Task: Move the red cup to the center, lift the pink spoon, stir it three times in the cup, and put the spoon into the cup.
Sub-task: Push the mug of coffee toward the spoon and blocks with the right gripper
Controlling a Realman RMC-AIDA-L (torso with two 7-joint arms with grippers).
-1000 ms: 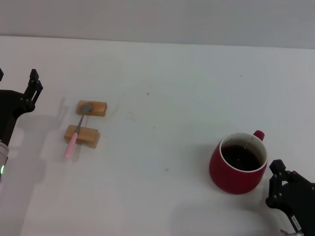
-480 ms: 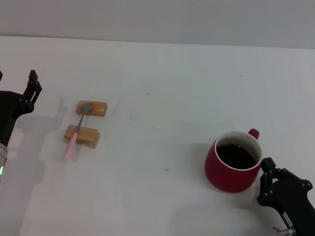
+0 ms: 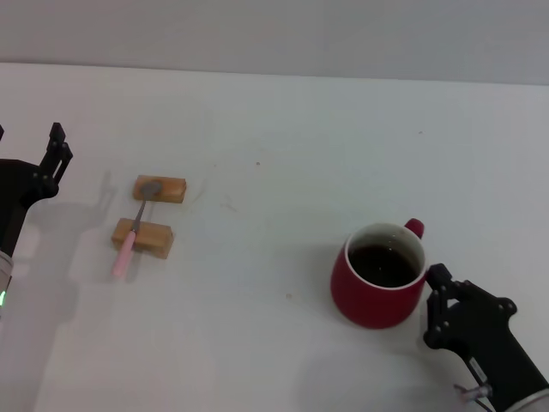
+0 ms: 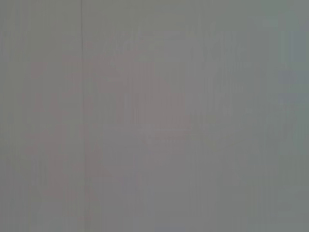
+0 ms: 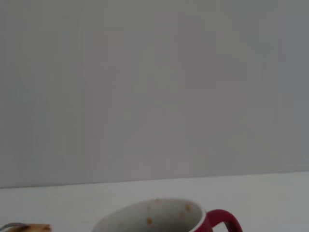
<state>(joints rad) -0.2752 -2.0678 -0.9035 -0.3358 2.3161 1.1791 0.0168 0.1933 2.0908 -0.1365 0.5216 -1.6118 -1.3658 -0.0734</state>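
The red cup (image 3: 377, 276) holds dark liquid and stands right of the table's middle, handle pointing to the back right. My right gripper (image 3: 433, 306) is shut right beside the cup's right side, its upper finger (image 3: 438, 275) against the wall; the cup is not between the fingers. In the right wrist view the cup's rim (image 5: 159, 215) and handle (image 5: 223, 220) fill the lower edge. The pink spoon (image 3: 129, 245) lies across two blocks at the left. My left gripper (image 3: 30, 137) hovers open at the far left, apart from the spoon.
Two tan wooden blocks (image 3: 159, 189) (image 3: 142, 238) carry the spoon, its grey bowl on the farther one. One block (image 5: 35, 227) shows at the right wrist view's lower corner. The white table (image 3: 274, 154) ends at a grey wall behind. The left wrist view shows only blank grey.
My right gripper has slid left and pushed the red cup with it toward the table's middle. The spoon, the blocks and the left arm have stayed put.
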